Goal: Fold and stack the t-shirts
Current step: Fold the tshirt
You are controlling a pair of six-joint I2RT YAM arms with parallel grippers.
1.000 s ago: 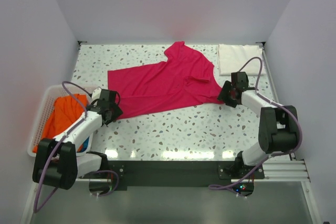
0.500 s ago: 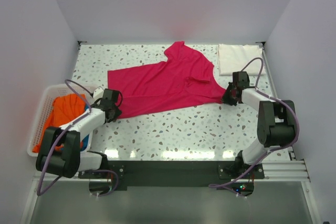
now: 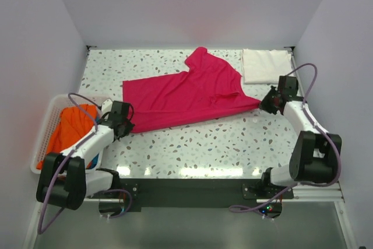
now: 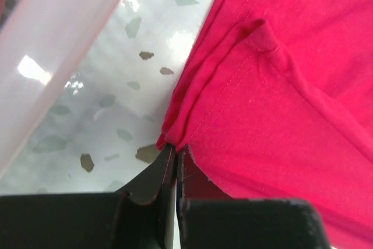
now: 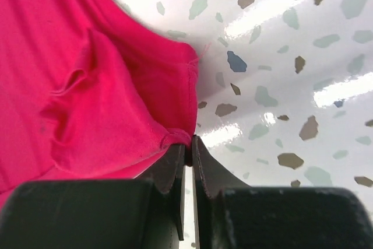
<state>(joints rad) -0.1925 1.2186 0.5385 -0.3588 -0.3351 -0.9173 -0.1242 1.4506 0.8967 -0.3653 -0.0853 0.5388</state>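
Left pincer [image 4: 175,151] pinches soft magenta shirt [image 3: 186,91] hem; right pincer [image 5: 188,144] clamps opposite stitched corner.

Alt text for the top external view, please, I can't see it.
A magenta-pink t-shirt lies spread on the speckled table, the left gripper shut on its near-left corner, the right gripper on its right corner. A folded white t-shirt sits far right; a white basket at left holds an orange t-shirt.

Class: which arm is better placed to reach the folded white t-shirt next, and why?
Right, probably. The right hand, shut on the magenta-pink cloth t-shirt, lies close to the folded white cloth t-shirt; the left hand grips the opposite corner beside the white slotted plastic basket.
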